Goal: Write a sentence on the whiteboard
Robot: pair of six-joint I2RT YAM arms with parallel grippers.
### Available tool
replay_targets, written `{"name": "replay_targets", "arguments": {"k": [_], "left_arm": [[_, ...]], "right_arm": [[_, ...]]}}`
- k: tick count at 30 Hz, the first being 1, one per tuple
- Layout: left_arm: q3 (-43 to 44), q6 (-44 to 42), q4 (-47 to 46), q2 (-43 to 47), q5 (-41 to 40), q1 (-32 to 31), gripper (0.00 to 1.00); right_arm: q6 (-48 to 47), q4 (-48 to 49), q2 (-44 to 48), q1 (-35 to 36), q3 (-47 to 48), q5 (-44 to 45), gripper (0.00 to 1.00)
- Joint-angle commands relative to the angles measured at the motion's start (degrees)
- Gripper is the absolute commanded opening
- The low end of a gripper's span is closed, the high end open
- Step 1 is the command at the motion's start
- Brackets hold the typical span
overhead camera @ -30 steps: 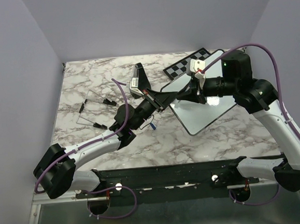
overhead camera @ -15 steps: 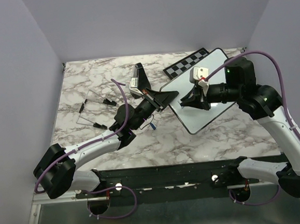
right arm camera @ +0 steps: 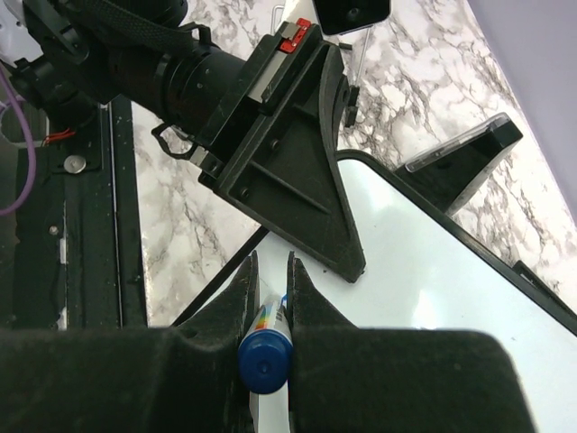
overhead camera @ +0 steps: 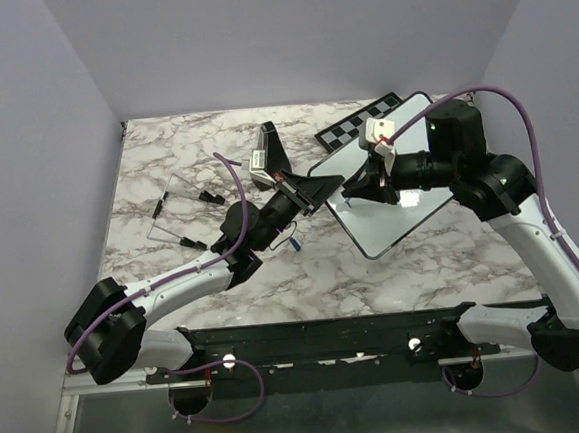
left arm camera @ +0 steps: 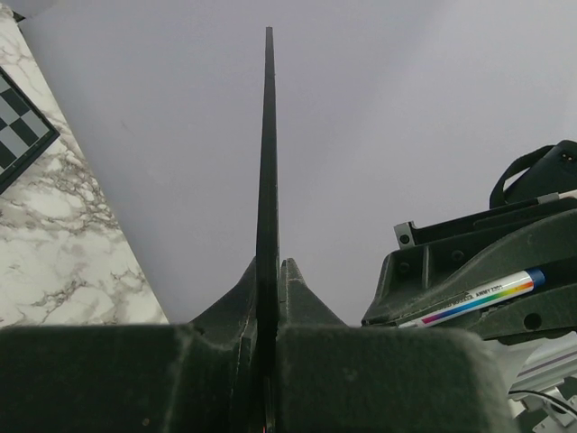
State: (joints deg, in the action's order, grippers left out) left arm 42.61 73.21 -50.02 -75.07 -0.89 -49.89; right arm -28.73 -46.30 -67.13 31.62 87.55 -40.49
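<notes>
The whiteboard (overhead camera: 398, 223) lies tilted at the table's right, white with a thin black rim. A small blue pen mark shows on it near the left corner. My left gripper (overhead camera: 333, 182) is shut on the board's left corner; in the left wrist view (left arm camera: 268, 268) the rim runs edge-on between the jaws. My right gripper (overhead camera: 355, 188) is shut on a white marker with a rainbow band and blue end (right arm camera: 264, 363). It hangs over the board's left corner, right beside the left gripper's finger (right arm camera: 302, 203). The marker's tip is close over the board (right arm camera: 433, 280). The marker also shows in the left wrist view (left arm camera: 478, 298).
A black-and-white chessboard (overhead camera: 360, 124) lies behind the whiteboard, partly under it. A black stand holding a flat device (overhead camera: 267, 158) is at centre back. A clear frame with black clips (overhead camera: 184, 217) lies at the left. A small blue piece (overhead camera: 294, 244) lies beside the left arm.
The right gripper with the marker drew back to the right over the board, then came back to the left corner. The left arm has not moved.
</notes>
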Motion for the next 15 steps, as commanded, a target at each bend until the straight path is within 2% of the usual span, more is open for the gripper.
{"name": "replay_targets", "arguments": {"k": [1, 15], "left_arm": [[1.2, 2.8, -9.5, 2.3, -0.5, -0.2, 0.00], [0.5, 3.0, -10.1, 2.5, -0.5, 0.2, 0.00]], "right_arm": [[0.9, 1.0, -1.4, 0.5, 1.6, 3.0, 0.01], [4.0, 4.1, -1.4, 0.5, 1.5, 11.3, 0.00]]}}
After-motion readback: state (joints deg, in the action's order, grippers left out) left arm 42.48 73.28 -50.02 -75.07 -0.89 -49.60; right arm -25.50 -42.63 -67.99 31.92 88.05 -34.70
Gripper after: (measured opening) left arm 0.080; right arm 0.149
